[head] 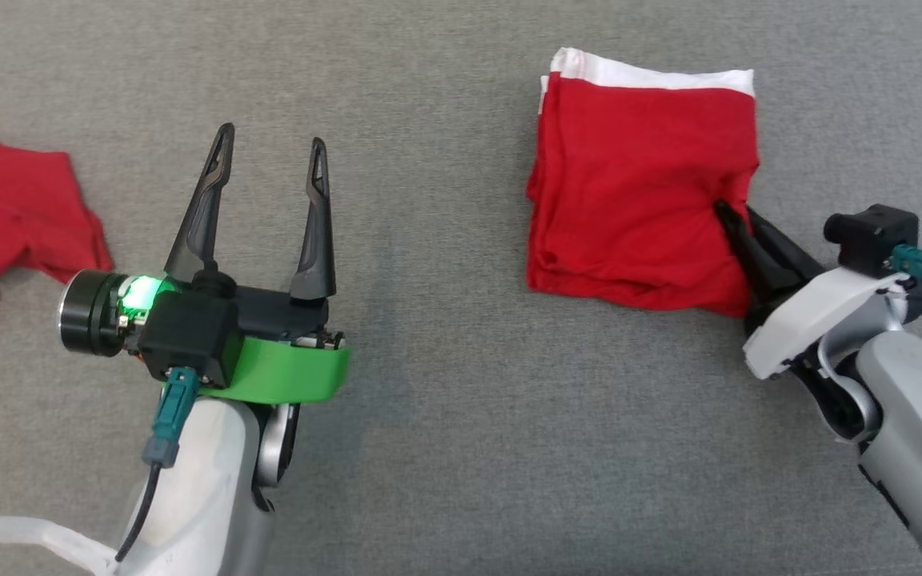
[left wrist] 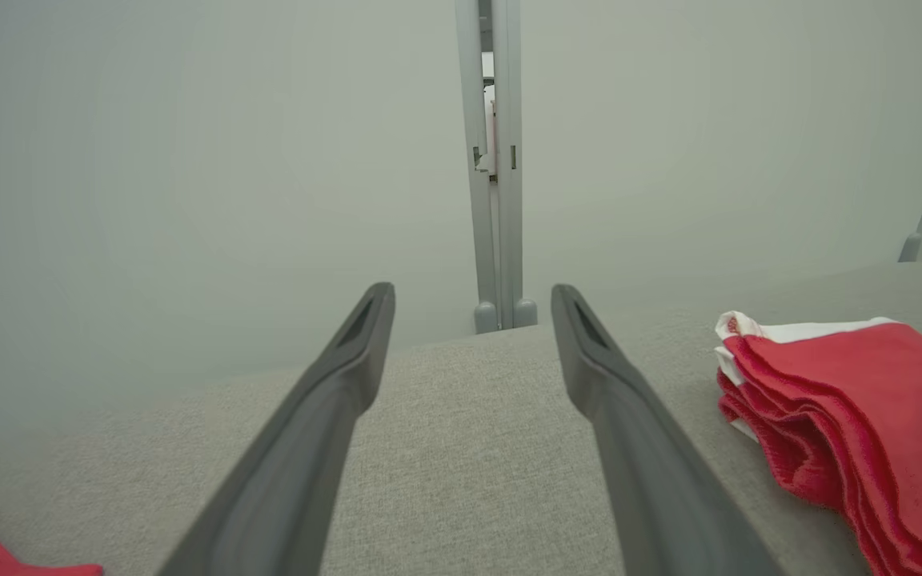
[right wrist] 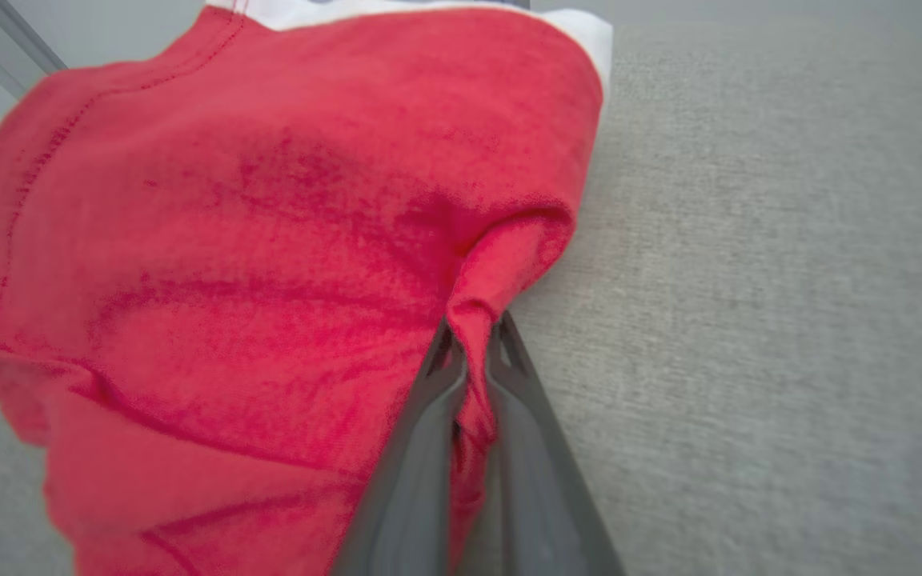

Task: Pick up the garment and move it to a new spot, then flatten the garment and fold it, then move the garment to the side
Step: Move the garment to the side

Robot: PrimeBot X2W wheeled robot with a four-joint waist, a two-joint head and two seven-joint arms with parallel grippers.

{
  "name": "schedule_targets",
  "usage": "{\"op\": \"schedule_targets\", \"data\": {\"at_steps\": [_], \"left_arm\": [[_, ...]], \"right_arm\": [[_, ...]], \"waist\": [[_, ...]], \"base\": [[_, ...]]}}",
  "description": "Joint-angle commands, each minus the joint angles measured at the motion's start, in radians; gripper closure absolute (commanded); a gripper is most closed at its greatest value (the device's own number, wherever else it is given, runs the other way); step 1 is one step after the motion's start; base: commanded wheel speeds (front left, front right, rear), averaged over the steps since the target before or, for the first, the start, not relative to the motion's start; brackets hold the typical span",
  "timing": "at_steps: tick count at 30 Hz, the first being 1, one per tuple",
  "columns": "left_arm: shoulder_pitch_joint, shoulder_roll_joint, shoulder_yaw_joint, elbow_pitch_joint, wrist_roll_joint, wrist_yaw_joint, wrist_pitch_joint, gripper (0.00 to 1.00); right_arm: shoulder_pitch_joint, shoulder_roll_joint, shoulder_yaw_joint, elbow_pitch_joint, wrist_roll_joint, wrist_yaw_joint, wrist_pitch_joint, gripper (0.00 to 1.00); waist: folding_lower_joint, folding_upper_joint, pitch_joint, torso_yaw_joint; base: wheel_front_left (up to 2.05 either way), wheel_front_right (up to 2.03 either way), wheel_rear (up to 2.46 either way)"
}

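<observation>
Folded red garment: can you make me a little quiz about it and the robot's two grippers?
1. True or false: the right gripper is shut on an edge of the folded red garment.
2. Pick one. The left gripper is: A) holding the garment, B) open with nothing between its fingers, C) shut tight.
3. Fill in the gap: the strip along the garment's far edge in the head view is ____.
Key: 1 true; 2 B; 3 white.
</observation>
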Motion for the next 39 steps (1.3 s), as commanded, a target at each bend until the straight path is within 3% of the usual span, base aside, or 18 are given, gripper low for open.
{"op": "schedule_targets", "data": {"at_steps": [1, 5, 11, 18, 24, 25, 26, 27, 33, 39], "left_arm": [[-0.029, 0.014, -0.012, -0.005, 0.021, -0.011, 0.0, 0.0], [-0.085, 0.02, -0.059, -0.019, 0.048, -0.041, 0.027, 0.0], [-0.173, 0.015, -0.13, -0.035, 0.086, -0.084, 0.062, 0.0], [-0.255, -0.003, -0.198, -0.038, 0.101, -0.112, 0.063, 0.0], [-0.285, -0.01, -0.216, -0.036, 0.1, -0.112, 0.057, 0.0], [-0.286, -0.01, -0.217, -0.035, 0.099, -0.11, 0.054, 0.0], [-0.287, -0.01, -0.219, -0.033, 0.098, -0.107, 0.052, 0.0], [-0.289, -0.011, -0.221, -0.03, 0.096, -0.105, 0.049, 0.0], [-0.271, -0.01, -0.219, -0.013, 0.084, -0.091, 0.037, 0.0], [-0.215, 0.013, -0.193, 0.011, 0.063, -0.067, 0.029, 0.0]], "right_arm": [[-0.015, -0.034, 0.002, 0.024, 0.02, -0.003, -0.006, 1.0], [-0.07, -0.108, 0.018, 0.072, 0.065, -0.003, -0.028, 1.0], [-0.18, -0.223, 0.031, 0.165, 0.103, -0.003, -0.056, 1.0], [-0.33, -0.351, 0.006, 0.333, 0.087, -0.003, -0.085, 1.0], [-0.449, -0.378, -0.012, 0.422, 0.019, -0.003, -0.102, 1.0], [-0.461, -0.371, -0.017, 0.435, 0.011, -0.003, -0.102, 0.82], [-0.469, -0.366, -0.023, 0.451, 0.001, -0.003, -0.104, 0.55], [-0.479, -0.365, -0.036, 0.468, -0.008, -0.003, -0.106, 0.01], [-0.439, -0.327, -0.186, 0.464, -0.066, -0.003, -0.107, 0.0], [-0.252, -0.213, -0.425, 0.298, -0.121, -0.003, -0.107, 0.0]], "waist": [[-0.0001, 0.0, 0.059, -0.12], [-0.0001, 0.0, 0.12, -0.179], [-0.0001, 0.0, 0.212, -0.212], [-0.0001, 0.0, 0.278, -0.183], [-0.0001, 0.0, 0.302, -0.158], [-0.0001, 0.0, 0.303, -0.156], [-0.0001, 0.0, 0.304, -0.153], [-0.0001, 0.0, 0.303, -0.15], [-0.0001, 0.0, 0.267, -0.149], [-0.0001, 0.0, 0.177, -0.185]], "base": [[0.0, 0.0, 0.0], [0.0, 0.0, 0.0], [0.0, 0.0, 0.0], [0.0, 0.0, 0.0], [0.0, 0.0, 0.0], [0.0, 0.0, 0.0], [0.0, 0.0, 0.0], [0.0, 0.0, 0.0], [0.0, 0.0, 0.0], [0.0, 0.0, 0.0]]}}
